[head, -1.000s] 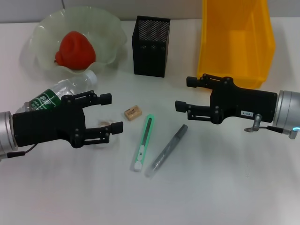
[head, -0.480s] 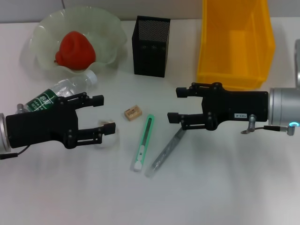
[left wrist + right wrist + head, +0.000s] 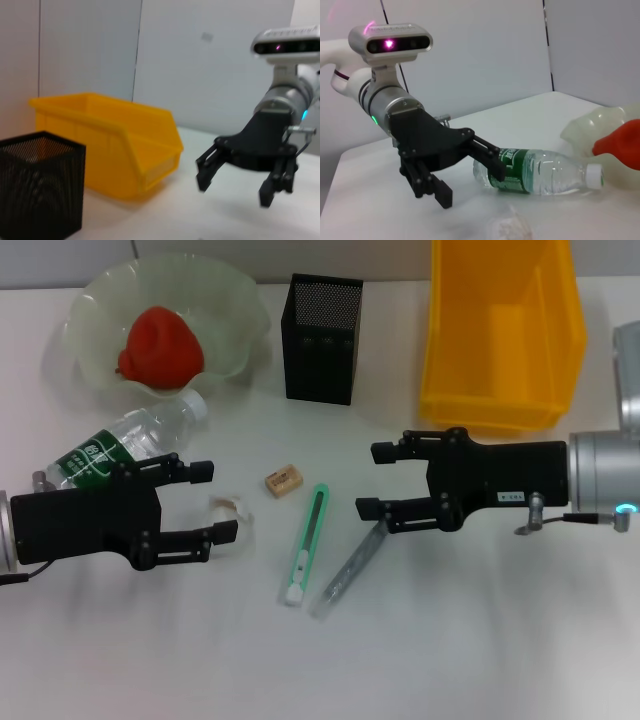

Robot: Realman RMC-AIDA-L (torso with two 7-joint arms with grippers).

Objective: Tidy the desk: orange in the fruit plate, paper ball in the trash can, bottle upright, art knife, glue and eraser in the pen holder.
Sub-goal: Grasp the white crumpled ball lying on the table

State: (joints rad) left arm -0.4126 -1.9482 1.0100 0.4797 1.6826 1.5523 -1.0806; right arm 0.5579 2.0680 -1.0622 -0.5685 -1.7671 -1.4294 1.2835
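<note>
Fingers spread on both: my left gripper (image 3: 213,501) hovers short of the paper ball (image 3: 226,508) mid-desk toward the left edge, and I judge a shallow close could squirt it toward the eraser (image 3: 283,481).

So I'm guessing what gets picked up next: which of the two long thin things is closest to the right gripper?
The grey glue stick: its upper end sits right under the open right gripper. The green knife lies farther from it.

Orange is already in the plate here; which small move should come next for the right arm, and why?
Probably lower the open right gripper onto the glue: its lower finger already sits over the tube's upper end, and the glue lies flat beside the art knife.
</note>
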